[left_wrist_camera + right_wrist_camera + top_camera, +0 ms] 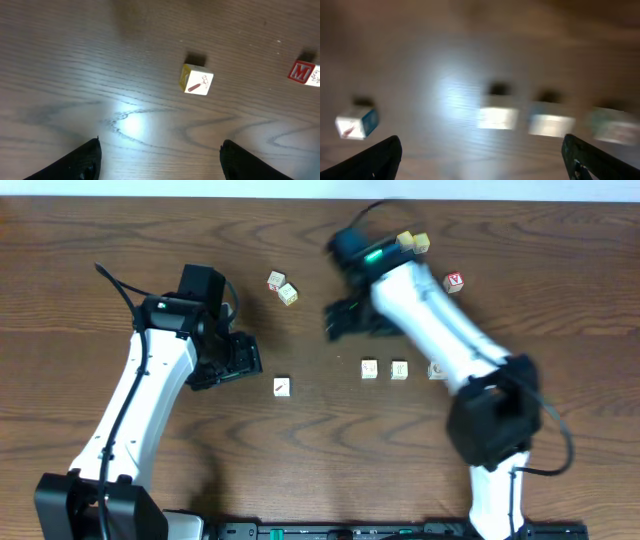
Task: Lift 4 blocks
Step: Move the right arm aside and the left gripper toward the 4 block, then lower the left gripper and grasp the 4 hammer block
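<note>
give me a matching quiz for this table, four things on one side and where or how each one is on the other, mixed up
Things:
1 red-stroke block
2 red-letter cube
3 pale yellow cubes
4 left hand

Places or states:
A open, holding nothing
B side by side, farthest back on the table
C alone, just ahead of the left hand
D alone, to the right of the right arm

Pairs: 1-C; 2-D; 3-B; 4-A

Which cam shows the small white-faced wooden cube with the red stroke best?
Left wrist: the red-stroke cube is close and sharp, mark and yellow side clear. Overhead: same cube tiny, mark barely legible. Right wrist: motion-blurred; pale blob far left is probably it.
</note>
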